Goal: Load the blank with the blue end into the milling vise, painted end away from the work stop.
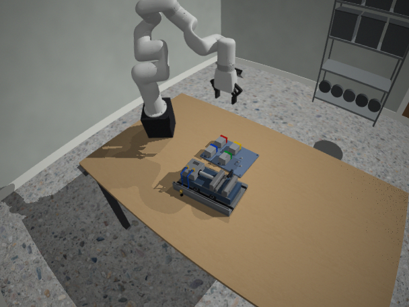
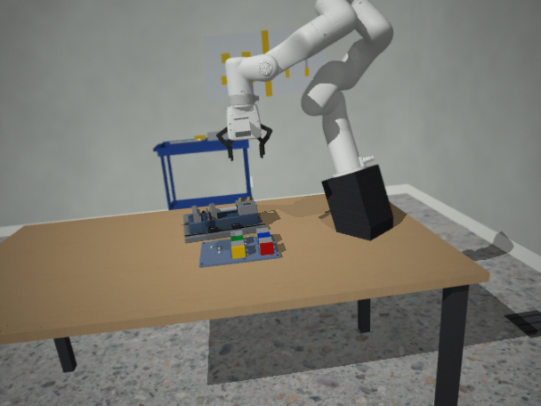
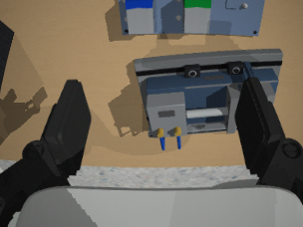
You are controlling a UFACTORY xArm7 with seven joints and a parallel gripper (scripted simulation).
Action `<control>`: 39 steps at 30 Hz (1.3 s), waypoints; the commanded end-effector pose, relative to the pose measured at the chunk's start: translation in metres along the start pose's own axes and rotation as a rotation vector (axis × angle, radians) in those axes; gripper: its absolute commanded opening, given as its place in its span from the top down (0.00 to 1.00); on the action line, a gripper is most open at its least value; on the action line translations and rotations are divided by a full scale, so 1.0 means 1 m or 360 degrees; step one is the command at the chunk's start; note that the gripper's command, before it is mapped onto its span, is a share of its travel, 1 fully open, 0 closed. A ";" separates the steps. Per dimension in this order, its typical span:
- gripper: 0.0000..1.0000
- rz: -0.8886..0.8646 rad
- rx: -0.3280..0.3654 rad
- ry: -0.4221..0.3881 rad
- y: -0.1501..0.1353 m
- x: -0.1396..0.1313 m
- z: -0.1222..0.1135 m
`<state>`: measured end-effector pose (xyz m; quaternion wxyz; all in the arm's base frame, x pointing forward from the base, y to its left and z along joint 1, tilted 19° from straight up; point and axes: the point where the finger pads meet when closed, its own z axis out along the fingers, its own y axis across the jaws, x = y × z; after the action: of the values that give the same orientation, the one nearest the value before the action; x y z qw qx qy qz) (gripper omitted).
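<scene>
The blue-ended blank (image 1: 210,150) lies on the blue-grey infeed plate (image 1: 232,157), at the corner nearest the vise's hose end; it also shows in the exterior view (image 2: 264,237) and the wrist view (image 3: 140,13). Red (image 1: 220,141), yellow (image 1: 234,147) and green (image 1: 225,157) ended blanks lie beside it. The milling vise (image 1: 210,185) stands on its raised plate next to the infeed plate, with nothing between its jaws. My gripper (image 1: 225,95) (image 2: 244,149) hangs open and empty, high above the table, far over the vise and plate.
The arm's black base block (image 1: 158,118) stands at the table's back corner. A blue cart (image 2: 205,171) stands behind the table. A metal shelf (image 1: 364,57) and a round stool (image 1: 328,149) stand off the table's far side.
</scene>
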<state>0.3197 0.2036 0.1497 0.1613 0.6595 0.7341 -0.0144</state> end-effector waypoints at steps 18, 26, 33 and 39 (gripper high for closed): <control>0.00 -0.0006 -0.0006 0.0004 0.020 -0.047 0.004; 0.00 -0.0006 -0.0006 0.0003 0.018 -0.043 0.004; 0.00 -0.0006 -0.0007 0.0003 0.016 -0.038 0.003; 0.00 -0.0006 -0.0007 0.0003 0.016 -0.038 0.003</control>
<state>0.3386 0.1679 0.1584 0.1615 0.6581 0.7352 -0.0142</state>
